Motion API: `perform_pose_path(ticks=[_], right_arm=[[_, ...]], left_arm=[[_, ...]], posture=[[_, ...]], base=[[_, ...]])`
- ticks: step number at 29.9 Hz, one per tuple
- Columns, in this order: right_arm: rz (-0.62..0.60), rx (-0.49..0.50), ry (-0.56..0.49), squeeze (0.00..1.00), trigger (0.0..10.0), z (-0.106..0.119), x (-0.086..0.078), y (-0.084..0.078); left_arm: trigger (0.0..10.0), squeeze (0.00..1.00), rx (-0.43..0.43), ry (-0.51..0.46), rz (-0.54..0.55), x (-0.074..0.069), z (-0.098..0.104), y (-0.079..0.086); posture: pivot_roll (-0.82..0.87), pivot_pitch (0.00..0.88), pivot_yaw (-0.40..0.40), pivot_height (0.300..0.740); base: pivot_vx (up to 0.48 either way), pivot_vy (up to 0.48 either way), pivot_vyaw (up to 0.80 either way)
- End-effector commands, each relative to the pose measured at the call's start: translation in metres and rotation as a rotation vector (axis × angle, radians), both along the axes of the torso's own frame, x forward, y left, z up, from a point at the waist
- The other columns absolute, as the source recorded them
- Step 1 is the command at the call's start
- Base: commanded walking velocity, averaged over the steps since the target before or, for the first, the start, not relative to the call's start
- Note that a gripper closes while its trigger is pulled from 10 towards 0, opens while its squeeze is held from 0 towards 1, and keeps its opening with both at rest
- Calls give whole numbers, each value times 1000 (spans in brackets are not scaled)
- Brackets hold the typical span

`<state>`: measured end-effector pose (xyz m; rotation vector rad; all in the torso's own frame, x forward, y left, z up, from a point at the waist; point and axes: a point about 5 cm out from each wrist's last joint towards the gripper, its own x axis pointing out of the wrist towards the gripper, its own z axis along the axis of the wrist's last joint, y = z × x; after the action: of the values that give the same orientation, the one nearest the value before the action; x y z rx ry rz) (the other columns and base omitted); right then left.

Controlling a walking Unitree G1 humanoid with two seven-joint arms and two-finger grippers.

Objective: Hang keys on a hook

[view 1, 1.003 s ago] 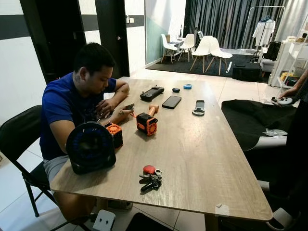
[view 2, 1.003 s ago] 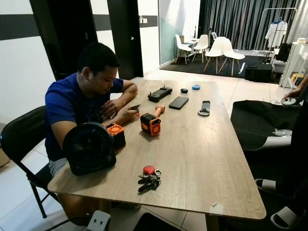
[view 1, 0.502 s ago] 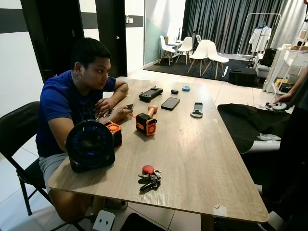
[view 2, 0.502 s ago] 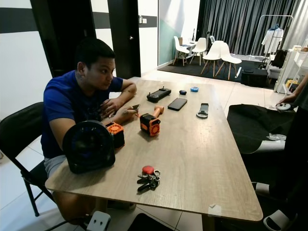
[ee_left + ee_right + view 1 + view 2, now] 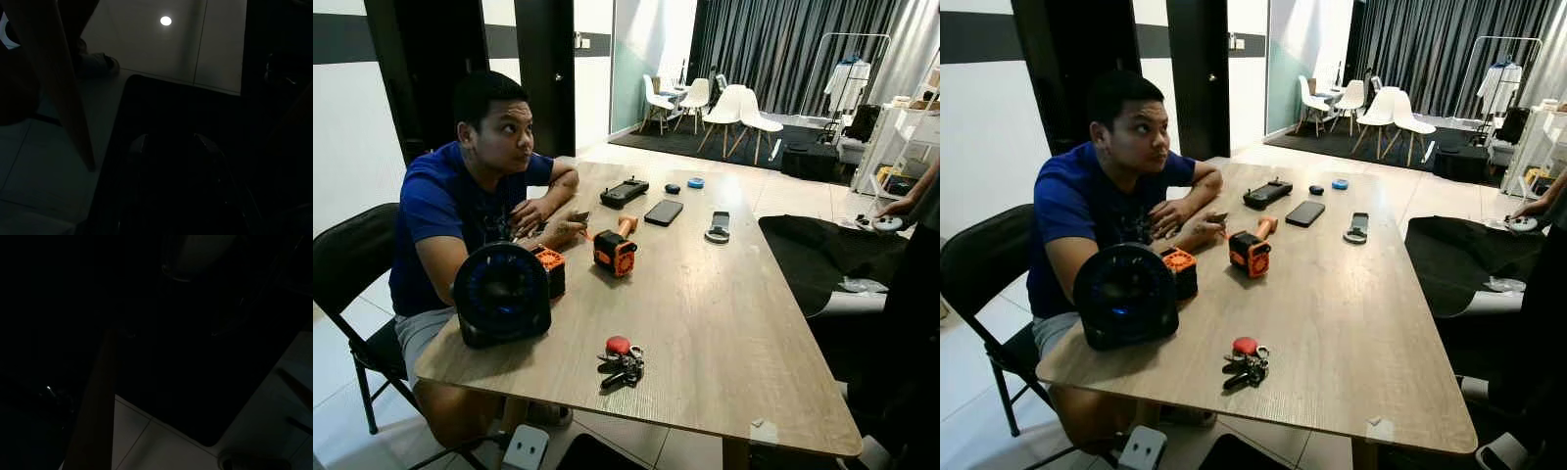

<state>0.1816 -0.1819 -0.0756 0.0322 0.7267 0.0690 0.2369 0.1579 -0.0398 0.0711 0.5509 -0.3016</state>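
A bunch of keys (image 5: 623,360) with a red round tag lies on the wooden table (image 5: 724,323), close to its near edge and a little left of the middle. Nothing touches the keys. In the dark left wrist view, my left gripper (image 5: 168,142) hangs low over a black mat and the tiled floor beside a table leg, its two fingertips (image 5: 139,142) apart with nothing between them. The right wrist view is very dark; a table leg (image 5: 93,416) and a patch of pale floor can be made out.
A person (image 5: 460,206) in a blue shirt sits on a black chair (image 5: 352,264) at the table's left. A round black fan (image 5: 501,296), an orange tool (image 5: 612,252), a phone (image 5: 663,211) and a controller (image 5: 624,191) lie on the table. Another person's hand (image 5: 886,211) is at the right edge.
The seated person has lifted their head and now looks to the side. The camera has shifted slightly. The keys lie where they were.
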Motion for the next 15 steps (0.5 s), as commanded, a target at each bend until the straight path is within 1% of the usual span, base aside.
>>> perform_pose_path(ticks=[1,6,9,11,12,13,14,15], right_arm=[[-13,-4,14,0,10000,-1,0,-4],[-40,-9,11,0,10000,0,1,-6],[-70,-8,-1,0,10000,0,1,-5],[-75,-47,-37,0,10000,3,3,-6],[-95,-83,-38,0,10000,3,1,-10],[-95,-83,-38,0,10000,3,1,-10],[-112,-125,-33,0,10000,2,-1,-16],[-140,-171,-11,0,10000,1,-7,-23]], left_arm=[[10000,0,21,23,5,-1,-2,6],[10000,0,38,38,-11,0,-2,3],[10000,0,53,27,-8,0,-2,6],[10000,0,61,11,5,-1,-1,11],[10000,0,64,-1,8,-1,-1,13],[10000,0,64,-1,8,-1,-1,13],[10000,0,63,-17,9,-2,0,15],[10000,59,72,-28,8,-3,1,17]], posture=[[70,0,-14,740],[52,0,19,740],[44,0,39,740],[42,0,42,740],[38,0,43,740],[38,0,43,740],[38,0,43,740],[39,0,43,740]], base=[[0,0,0],[0,0,0],[0,0,0],[0,0,0],[0,0,0],[0,0,0],[0,0,0],[0,0,0]])
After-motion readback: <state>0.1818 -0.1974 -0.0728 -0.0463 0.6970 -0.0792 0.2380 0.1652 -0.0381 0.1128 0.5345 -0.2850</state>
